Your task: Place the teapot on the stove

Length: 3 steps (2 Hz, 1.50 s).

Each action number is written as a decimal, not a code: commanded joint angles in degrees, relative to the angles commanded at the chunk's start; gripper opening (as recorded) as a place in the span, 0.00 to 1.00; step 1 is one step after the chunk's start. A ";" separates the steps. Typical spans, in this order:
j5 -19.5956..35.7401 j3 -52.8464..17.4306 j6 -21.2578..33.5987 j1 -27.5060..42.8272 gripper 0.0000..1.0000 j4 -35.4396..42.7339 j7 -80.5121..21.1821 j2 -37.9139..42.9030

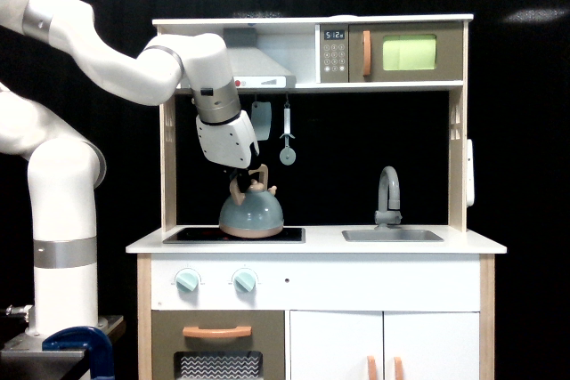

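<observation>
Jaws of the white gripper [239,175] seem clamped on the tan arched handle of the squat grey-blue teapot [251,211], though their tips are hard to make out. Teapot sits on the flat black stove [191,234]; its 3 o'clock edge nears the panel's edge, white desk [481,244] beyond.

Setting: a robotics lab staged with a toy play kitchen [312,291]. Evidence: a black backdrop curtain [525,131] behind the unit; a white robot arm [62,211] on a clamped pedestal at left; a child-size white counter [463,244] with a stove [191,235], sink [392,235], faucet [386,195], mock microwave [392,52] and oven knobs [215,280].
</observation>
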 joint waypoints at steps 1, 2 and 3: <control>-0.78 2.52 3.21 4.55 0.00 -5.87 9.58 -13.62; -0.26 5.47 3.00 9.63 0.00 -7.29 16.83 -18.68; 0.20 6.17 1.00 12.10 1.00 -9.97 18.21 -20.37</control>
